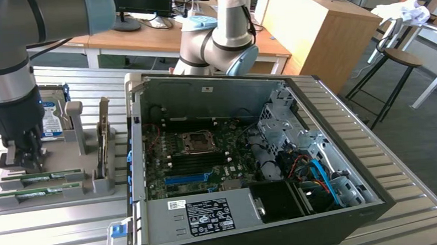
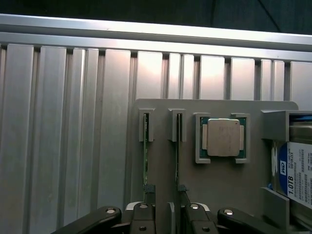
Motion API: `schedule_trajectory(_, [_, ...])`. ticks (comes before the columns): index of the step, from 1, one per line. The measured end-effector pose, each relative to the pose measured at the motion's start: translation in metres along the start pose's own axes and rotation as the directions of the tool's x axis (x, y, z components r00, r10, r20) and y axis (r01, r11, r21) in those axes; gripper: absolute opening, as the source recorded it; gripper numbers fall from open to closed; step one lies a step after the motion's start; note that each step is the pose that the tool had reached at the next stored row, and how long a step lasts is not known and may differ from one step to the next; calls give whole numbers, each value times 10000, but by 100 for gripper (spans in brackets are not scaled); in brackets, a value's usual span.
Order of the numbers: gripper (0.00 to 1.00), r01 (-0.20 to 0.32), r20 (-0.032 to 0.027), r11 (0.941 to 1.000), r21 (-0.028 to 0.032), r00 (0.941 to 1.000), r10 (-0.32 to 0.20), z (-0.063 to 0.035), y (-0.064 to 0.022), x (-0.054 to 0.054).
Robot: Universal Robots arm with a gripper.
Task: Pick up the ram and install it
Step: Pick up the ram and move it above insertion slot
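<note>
Two green ram sticks (image 1: 41, 178) lie on edge, side by side, in slots of a grey holder (image 1: 96, 186) at the exterior view's left. In the wrist view they appear as thin green edges, one ram stick (image 2: 146, 158) and its neighbour (image 2: 177, 158). My gripper (image 1: 25, 158) hangs low over the holder's end, close above the sticks. Seen from the wrist, the gripper (image 2: 165, 191) is open, its dark fingertips (image 2: 149, 189) standing apart in line with the two sticks, with the holder's grey base between them. Nothing is held.
The holder also carries a square silver processor (image 2: 223, 137), a hard drive (image 2: 297, 173) with a blue-white label, and an upright card (image 1: 103, 139). An open computer case (image 1: 135, 159) with its motherboard (image 1: 198, 162) stands on the ribbed metal table (image 1: 53, 235), right of the holder.
</note>
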State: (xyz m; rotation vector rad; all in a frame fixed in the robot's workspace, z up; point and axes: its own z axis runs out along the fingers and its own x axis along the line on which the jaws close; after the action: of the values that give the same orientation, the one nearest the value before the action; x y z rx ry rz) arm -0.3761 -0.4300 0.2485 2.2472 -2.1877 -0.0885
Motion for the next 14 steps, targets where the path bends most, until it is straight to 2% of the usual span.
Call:
schedule_trajectory(7, [30,0,0,10000,0,10000,0,53,-2,2])
schedule_trajectory(14, [30,0,0,10000,1,10000,0,56,-2,22])
